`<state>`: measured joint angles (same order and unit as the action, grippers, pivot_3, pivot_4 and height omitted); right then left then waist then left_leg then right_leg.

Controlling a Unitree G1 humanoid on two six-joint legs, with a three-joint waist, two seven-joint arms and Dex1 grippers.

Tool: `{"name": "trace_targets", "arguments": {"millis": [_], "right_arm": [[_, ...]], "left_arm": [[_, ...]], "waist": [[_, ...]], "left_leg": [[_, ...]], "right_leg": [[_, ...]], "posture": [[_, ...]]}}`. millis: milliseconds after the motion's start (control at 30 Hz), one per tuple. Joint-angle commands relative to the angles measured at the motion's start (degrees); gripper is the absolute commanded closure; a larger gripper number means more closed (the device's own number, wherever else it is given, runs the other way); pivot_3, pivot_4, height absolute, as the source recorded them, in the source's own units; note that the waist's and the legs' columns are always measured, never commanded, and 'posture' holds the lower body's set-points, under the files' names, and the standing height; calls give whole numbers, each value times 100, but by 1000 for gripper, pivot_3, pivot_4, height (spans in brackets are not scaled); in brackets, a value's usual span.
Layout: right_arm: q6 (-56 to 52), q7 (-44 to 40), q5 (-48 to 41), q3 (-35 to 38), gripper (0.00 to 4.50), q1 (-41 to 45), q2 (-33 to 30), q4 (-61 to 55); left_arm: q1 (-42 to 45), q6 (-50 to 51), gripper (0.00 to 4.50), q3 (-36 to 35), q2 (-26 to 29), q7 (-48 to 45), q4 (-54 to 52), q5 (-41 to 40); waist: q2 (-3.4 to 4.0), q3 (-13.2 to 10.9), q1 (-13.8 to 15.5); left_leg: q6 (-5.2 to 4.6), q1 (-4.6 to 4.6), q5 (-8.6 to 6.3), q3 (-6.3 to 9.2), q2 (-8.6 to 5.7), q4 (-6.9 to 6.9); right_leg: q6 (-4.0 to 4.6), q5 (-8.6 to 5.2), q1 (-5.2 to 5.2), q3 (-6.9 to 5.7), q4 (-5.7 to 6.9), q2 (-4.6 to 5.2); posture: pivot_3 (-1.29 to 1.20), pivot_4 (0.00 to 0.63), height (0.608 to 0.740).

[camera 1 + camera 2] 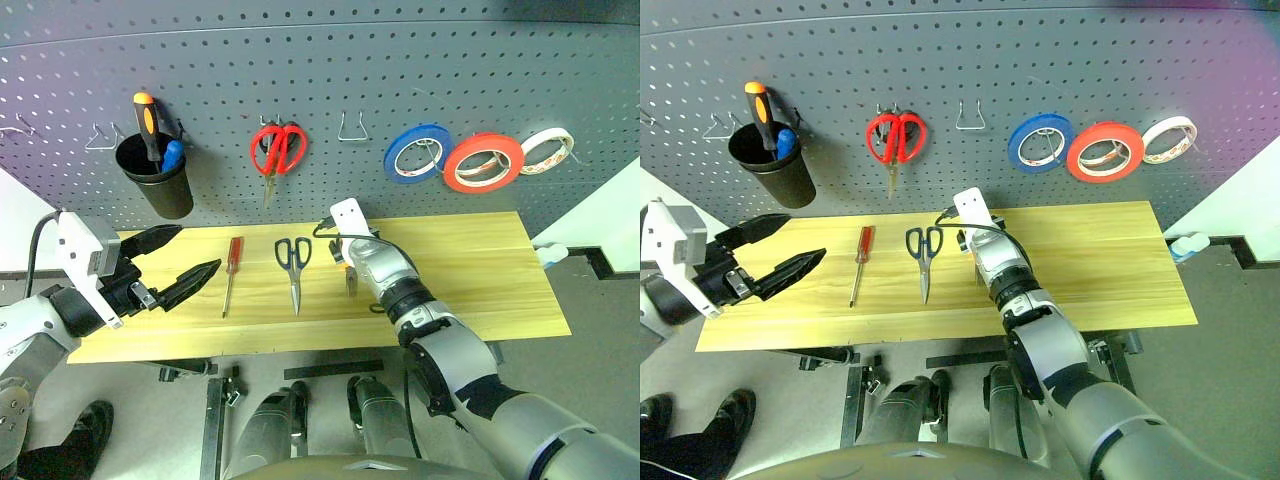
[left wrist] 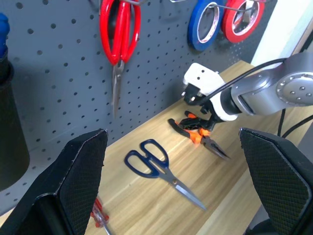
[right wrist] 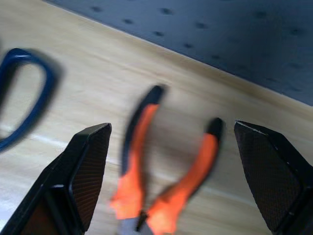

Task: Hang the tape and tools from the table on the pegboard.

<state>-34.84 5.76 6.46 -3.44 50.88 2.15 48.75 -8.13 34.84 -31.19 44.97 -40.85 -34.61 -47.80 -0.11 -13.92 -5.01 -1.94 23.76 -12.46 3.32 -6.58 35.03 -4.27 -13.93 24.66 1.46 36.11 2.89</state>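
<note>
The right gripper (image 3: 171,147) stands with its two black fingers spread wide and grasping nothing; the pliers (image 3: 164,171) lie flat on the table (image 1: 480,270) between and just below those fingers, their orange-and-black handles splayed toward the pegboard (image 1: 330,70) and their metal nose pointing back along the gripper. From the left wrist view the pliers rest on the wood directly beneath the right wrist, free of its fingers. Just beside them, toward the robot's left, lie the blue-handled scissors (image 1: 293,262), blades pointing toward the near edge, and further left the slim red-handled screwdriver (image 1: 232,272), also flat on the planks and apart from the scissors. The left gripper (image 1: 175,262) hovers over the left end of the table, level, its fingers likewise released and wide — nothing between them — with the screwdriver lying well below its tips, not touched. On the pegboard a black cup (image 1: 155,180) hangs at the left, holding an orange-and-black screwdriver (image 1: 147,125) upright and a blue-handled item (image 1: 172,155) beside it. Red-handled scissors (image 1: 277,150) hang on a hook near the middle. At the right hang three rolls in a row — a blue roll (image 1: 417,153), the red tape (image 1: 484,162) overlapping it, and a white roll (image 1: 547,150).
</note>
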Motion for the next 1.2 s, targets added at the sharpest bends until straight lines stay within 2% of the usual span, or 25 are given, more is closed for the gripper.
{"name": "trace_targets", "arguments": {"millis": [33, 333, 700, 800, 1200], "right_arm": [[-334, 221, -62, 176, 309, -145, 24, -350], [-1010, 244, -740, 887, 309, -208, 413, -461], [-639, 418, -719, 899, 309, -105, 259, -457], [-521, 550, -960, 1201, 309, -113, 313, -682], [-2081, 562, -1776, 1596, 309, -338, 788, -1787]], "left_arm": [[41, -28, 0, -84, 38, 18, -109, -69], [110, -1, 0, -39, 53, 28, -83, -91], [45, -20, 0, -71, 13, 72, -147, -78], [46, -23, 0, -58, 10, 77, -138, -75], [98, -10, 0, -23, -5, 88, -108, -153]], "waist": [[-2, -2, 26], [-3, -6, 94], [-5, -7, 100], [-5, -7, 103], [-4, -9, 104]], "left_leg": [[0, 0, 0, -1, 0, 0], [0, 1, 0, 0, 2, 0], [0, 5, 1, -1, 1, 0], [0, 6, 0, 0, 1, 0], [0, 21, 1, 0, 2, 1]], "right_leg": [[0, 0, 0, 1, 0, 0], [2, -1, 1, 0, 1, -1], [2, -1, 4, -2, -1, 0], [2, -1, 4, -2, -1, 0], [2, -1, 18, -2, 0, 0]], "posture": [[-29, 270, 740], [-30, 265, 740], [-22, 260, 740], [-24, 260, 740], [-32, 265, 740]]}}
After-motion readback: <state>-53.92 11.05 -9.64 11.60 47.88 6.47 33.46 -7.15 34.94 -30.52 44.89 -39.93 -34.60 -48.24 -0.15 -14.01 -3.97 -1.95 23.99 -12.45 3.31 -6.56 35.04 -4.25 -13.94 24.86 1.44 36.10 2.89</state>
